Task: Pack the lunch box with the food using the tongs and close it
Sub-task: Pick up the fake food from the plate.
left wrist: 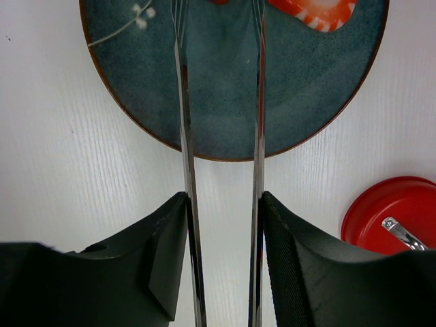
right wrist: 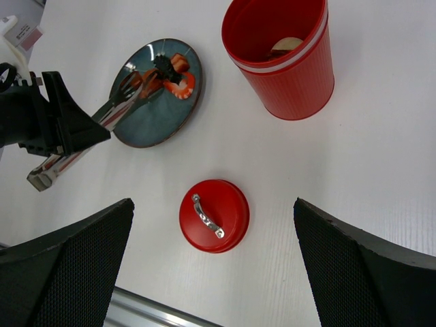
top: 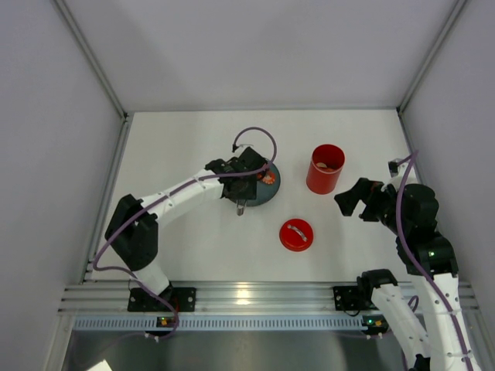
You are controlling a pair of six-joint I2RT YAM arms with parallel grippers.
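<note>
My left gripper (left wrist: 221,259) is shut on the slim silver tongs (left wrist: 185,136), one finger pressing on each arm. The tongs' tips reach over the dark blue-grey plate (left wrist: 225,82), close to an orange-red and white piece of food (left wrist: 313,10). From above, the left gripper (top: 241,185) sits over the plate (top: 263,199). The red lunch box (top: 326,168) stands upright and uncovered to the right, with a beige disc (right wrist: 286,46) inside. Its red lid (top: 296,234) lies on the table, silver handle up. My right gripper (right wrist: 212,204) hangs open and empty to the right of the lid (right wrist: 225,228).
A metal rail (top: 247,297) runs along the near table edge. Grey walls close in the left, right and back sides. The plate, lunch box and lid form a loose triangle mid-table.
</note>
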